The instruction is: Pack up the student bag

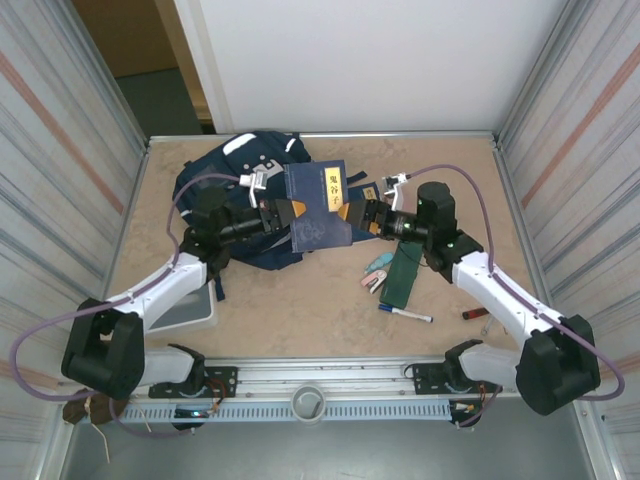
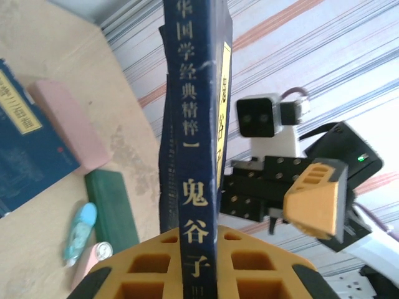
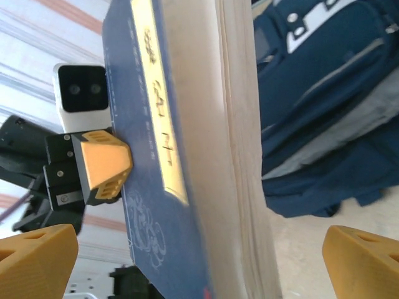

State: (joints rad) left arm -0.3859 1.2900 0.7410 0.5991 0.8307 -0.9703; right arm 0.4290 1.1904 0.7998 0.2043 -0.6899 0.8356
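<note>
Top view is giving the whole layout: both arms are reaching toward mid-table and meeting at a navy book (image 1: pixel 318 205) with a yellow label, held up off the table between them. The left gripper (image 1: pixel 297 212) is sitting at the book's left edge and the right gripper (image 1: pixel 350 213) at its right edge.

Left wrist view is adding the close-up. The spine with gold characters is standing between the yellow fingers (image 2: pixel 249 268) of the left gripper, which is clamped on it. An orange fingertip of the right gripper is showing beyond the book, apart from the cover.

Right wrist view is facing the page edge. The right gripper's fingers (image 3: pixel 37 258) are spread wide, one on each side of the book with a gap on both, so it is released and not gripping. One left finger is pressing flat on the cover.

The student bag (image 1: pixel 240 185) is lying on the table at far centre-left, under and behind the left gripper. In the top view the book is overlapping the bag's right side. The bag is apart from the right gripper, with the book between them.

Loose on the table:
- second navy book (image 2: pixel 19 149), lying flat
- pink block (image 2: pixel 68 124)
- green case (image 1: pixel 403 275)
- small light-blue item (image 2: pixel 81 230)
- marker (image 1: pixel 405 315)
- small red item (image 1: pixel 475 313)
- white bin (image 1: pixel 190 310), beside the left arm

The tabletop (image 1: pixel 300 330) is beige and marbled. Corrugated striped walls (image 1: pixel 60 150) are flanking both sides, with a white wall (image 1: pixel 350 60) at the back.
</note>
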